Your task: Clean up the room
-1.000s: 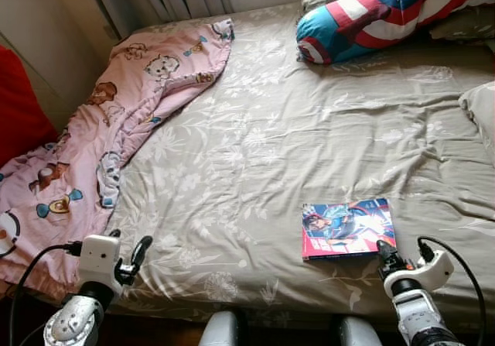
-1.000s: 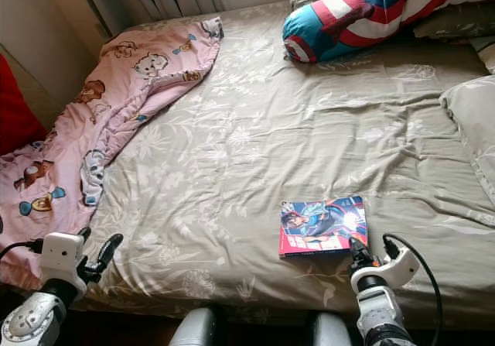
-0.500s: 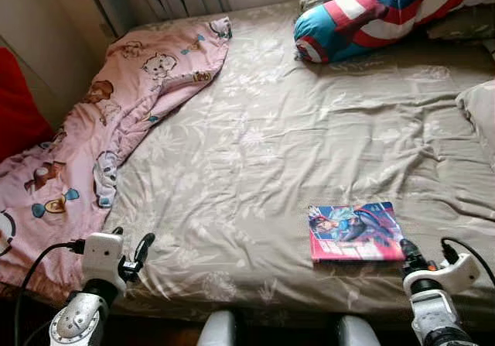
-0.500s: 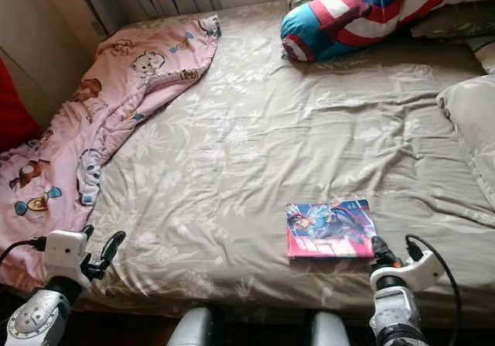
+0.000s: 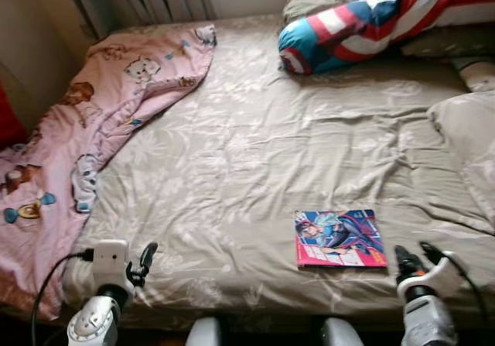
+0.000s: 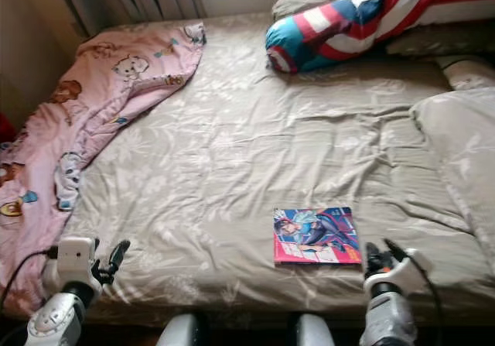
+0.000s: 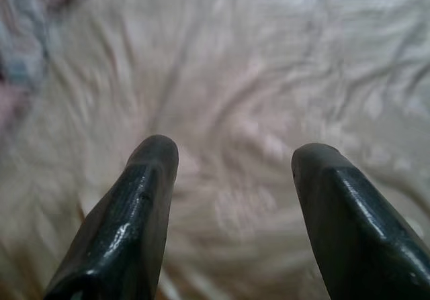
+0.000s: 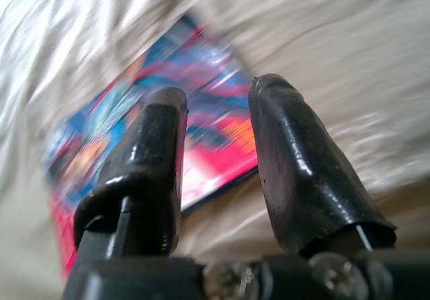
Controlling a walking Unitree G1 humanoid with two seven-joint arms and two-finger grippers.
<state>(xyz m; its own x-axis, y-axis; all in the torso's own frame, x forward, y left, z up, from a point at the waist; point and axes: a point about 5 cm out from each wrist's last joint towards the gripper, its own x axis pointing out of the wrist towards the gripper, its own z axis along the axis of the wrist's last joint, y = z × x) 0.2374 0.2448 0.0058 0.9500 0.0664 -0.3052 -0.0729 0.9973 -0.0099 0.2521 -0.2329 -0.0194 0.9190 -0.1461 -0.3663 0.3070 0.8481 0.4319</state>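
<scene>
My right claw point(image 5: 407, 259) hangs just off the near right corner of the comic book point(image 5: 339, 238), fingers parted by a narrow gap, holding nothing. The book lies flat on the bed point(image 5: 255, 152), near its front edge, at about 4 o'clock from the bed's centre. My left claw point(image 5: 145, 255) hovers well apart over the front left of the sheet, fingers wide apart and empty. The pink cartoon blanket point(image 5: 85, 129) sprawls at 9 o'clock; a striped cushion point(image 5: 363, 17) lies at 1 o'clock. Risk, as I judge it: the thin book sits flush on soft, wrinkled bedding, so my fingertips point(image 8: 285, 145) may pinch sheet instead of cover, or nudge the book toward the edge.
</scene>
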